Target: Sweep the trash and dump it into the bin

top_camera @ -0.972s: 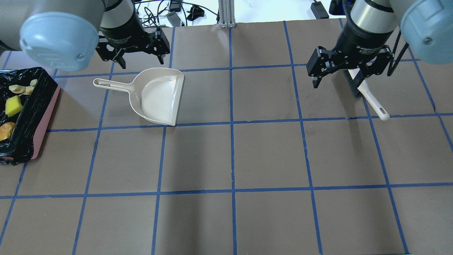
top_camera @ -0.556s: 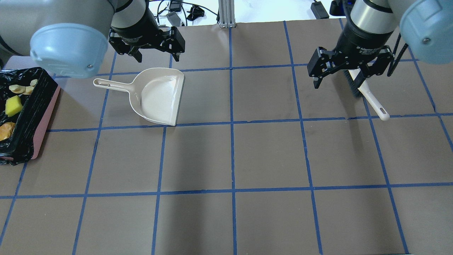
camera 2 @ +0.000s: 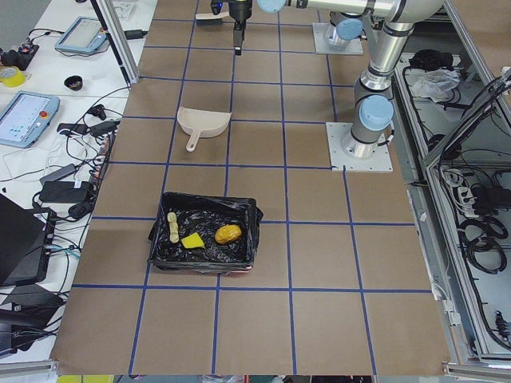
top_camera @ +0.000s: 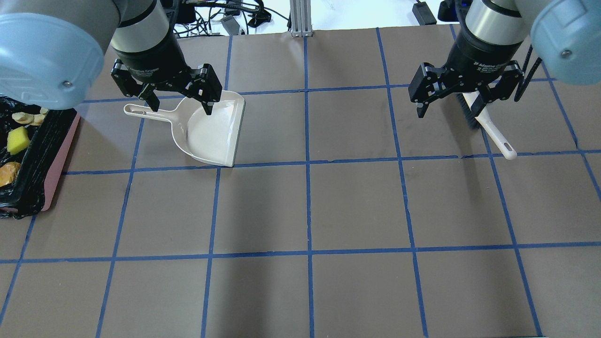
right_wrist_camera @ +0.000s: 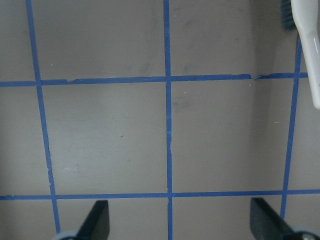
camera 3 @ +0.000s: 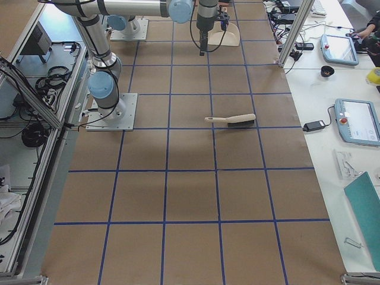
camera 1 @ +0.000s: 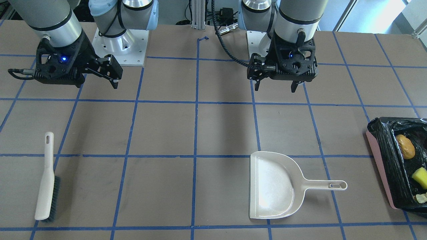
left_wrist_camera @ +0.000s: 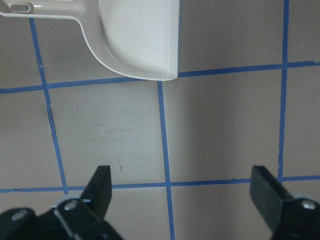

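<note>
Bin [top_camera: 61, 159] ran off the overhead view's left edge. Brush [top_camera: 497, 136] head was partly hidden behind right gripper [top_camera: 448, 111]; dustpan [left_wrist_camera: 140, 35] was cropped at left wrist view's top.

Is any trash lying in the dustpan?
No, the front-facing view shows the cream dustpan bare inside, while the three trash pieces lie in the black-lined pink bin.

Bright even light, soft shadows, sharp

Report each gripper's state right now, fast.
Left gripper: open, empty, not touching the cream plastic dustpan.
Right gripper: open, empty, not touching the cream-handled brush.
</note>
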Controlling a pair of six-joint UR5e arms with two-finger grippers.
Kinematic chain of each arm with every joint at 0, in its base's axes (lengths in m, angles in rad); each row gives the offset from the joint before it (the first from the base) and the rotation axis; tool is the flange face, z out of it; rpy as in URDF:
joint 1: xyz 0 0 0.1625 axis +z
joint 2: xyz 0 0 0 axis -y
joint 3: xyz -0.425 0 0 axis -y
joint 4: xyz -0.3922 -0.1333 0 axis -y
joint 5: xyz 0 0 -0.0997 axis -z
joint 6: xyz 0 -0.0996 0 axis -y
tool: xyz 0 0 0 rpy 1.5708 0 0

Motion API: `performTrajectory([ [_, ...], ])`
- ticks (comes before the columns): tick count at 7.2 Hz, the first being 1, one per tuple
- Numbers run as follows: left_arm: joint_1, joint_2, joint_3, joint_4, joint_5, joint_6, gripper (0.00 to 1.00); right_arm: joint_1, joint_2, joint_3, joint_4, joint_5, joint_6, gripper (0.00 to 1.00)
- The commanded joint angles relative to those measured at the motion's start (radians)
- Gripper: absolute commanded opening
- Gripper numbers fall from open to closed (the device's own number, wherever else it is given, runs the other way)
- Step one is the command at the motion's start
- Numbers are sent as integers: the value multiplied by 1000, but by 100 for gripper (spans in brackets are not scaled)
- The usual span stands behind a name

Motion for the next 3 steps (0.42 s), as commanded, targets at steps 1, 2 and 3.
performTrajectory([
  [1, 13, 2, -5, -1, 3, -2, 100, -2, -1, 2, 7, -4, -1, 100],
  [2, 12, 5, -5, -1, 3, -8, 100, -2, -5, 0, 11, -42, -4, 100],
  [3, 12, 7, -5, -1, 5, -2, 100, -2, -5, 0, 8, -61, -3, 100],
])
